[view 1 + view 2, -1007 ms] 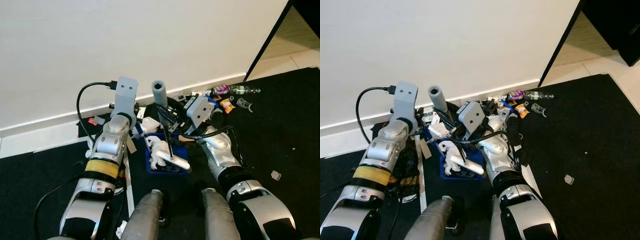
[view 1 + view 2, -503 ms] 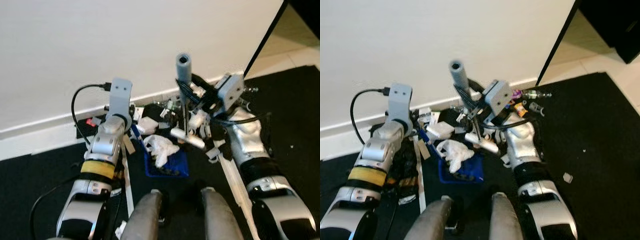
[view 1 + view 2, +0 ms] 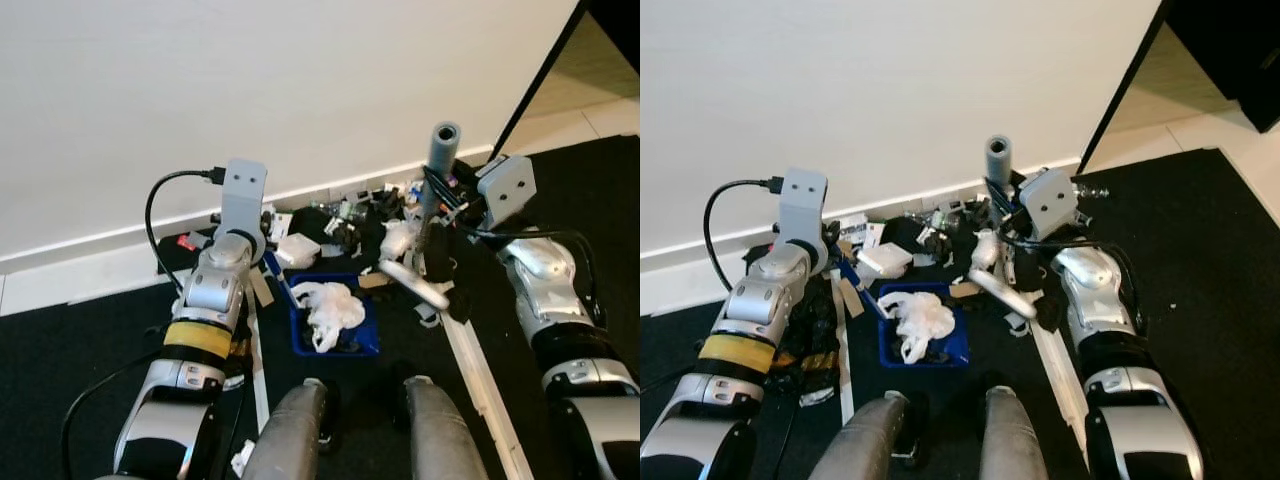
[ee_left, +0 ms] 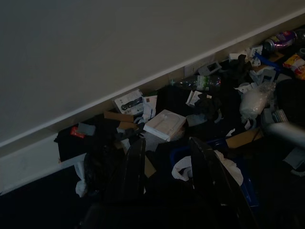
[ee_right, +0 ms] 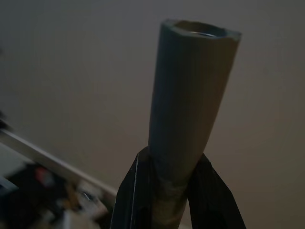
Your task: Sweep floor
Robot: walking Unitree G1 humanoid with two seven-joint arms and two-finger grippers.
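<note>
Left gripper [image 4: 164, 164] grip — on the dustpan's handle.

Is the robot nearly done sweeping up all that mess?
Not yet. Some is done: crumpled white trash already sits in the blue dustpan. Right now the right gripper is clamped on the grey broom handle, with the broom's head beside the pan. The left gripper holds the pan's handle. Plenty is left: boxes, wrappers and a bottle lie piled along the wall.
</note>
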